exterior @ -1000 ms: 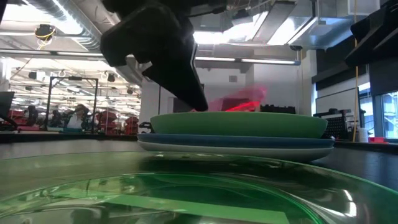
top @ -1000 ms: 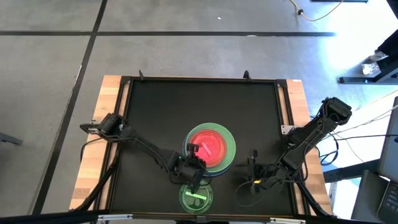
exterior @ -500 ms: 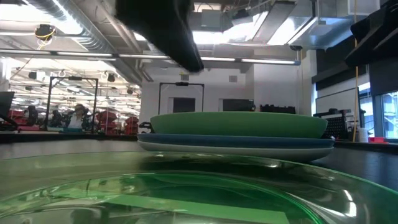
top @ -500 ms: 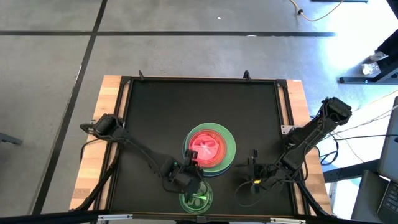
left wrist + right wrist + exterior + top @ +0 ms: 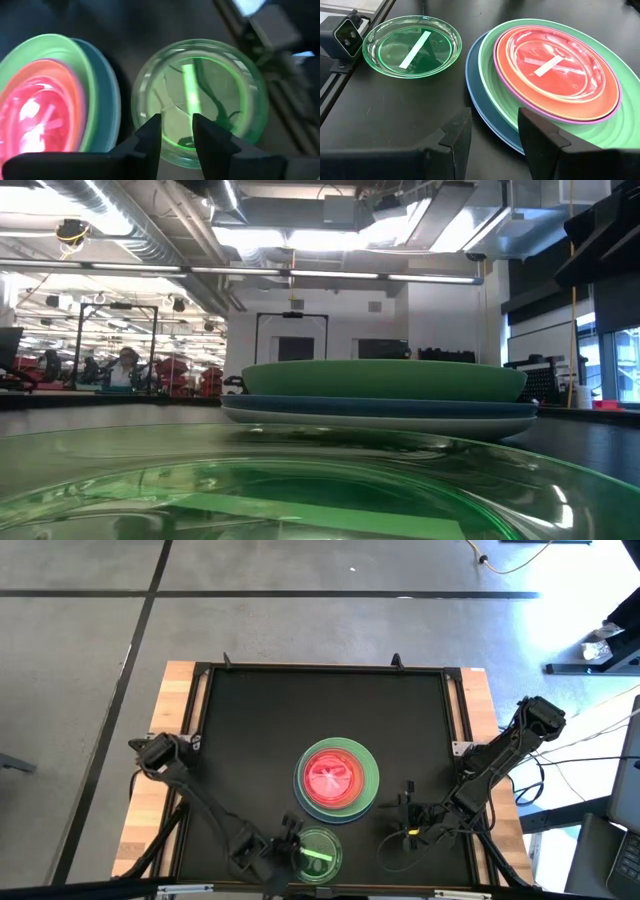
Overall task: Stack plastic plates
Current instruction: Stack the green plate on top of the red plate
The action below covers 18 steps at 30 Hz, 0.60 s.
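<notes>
Now, step: fetching the last green dish.
Left gripper: fingers narrowly parted, empty, poised at the dish's near rim.
Stack: just beside the dish, pink dish topmost.
Right gripper: waiting, parted, empty.
Next: likely pinch rim, lift.

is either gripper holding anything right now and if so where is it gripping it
Nothing is held. The left gripper is open above the near rim of the small green dish. The right gripper is open and empty beside the plate stack.
</notes>
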Available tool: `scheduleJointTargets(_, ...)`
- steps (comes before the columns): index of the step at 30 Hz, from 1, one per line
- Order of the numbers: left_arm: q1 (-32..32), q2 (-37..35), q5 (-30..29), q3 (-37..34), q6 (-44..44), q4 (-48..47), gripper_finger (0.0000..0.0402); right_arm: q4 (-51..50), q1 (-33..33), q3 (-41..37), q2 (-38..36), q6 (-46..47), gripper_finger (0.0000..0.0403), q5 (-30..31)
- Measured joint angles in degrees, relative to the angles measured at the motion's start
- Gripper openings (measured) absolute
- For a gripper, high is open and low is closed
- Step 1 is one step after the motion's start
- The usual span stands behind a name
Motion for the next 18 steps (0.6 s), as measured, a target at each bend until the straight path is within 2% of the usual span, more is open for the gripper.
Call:
scheduleJointTargets(7, -4.27, 0.03, 0.19, -1.21, -5.48, 1.79, 0.0104, 0.01, 0.01, 0.00, 0.00, 0.02, 0.0154, 0.00)
scheduleJointTargets(18, -6.32, 0.08, 4.61, -5.56, -5.96, 9.81, 0.0094, 0.01, 0.01, 0.00, 0.00, 0.91, 0.0154, 0.00)
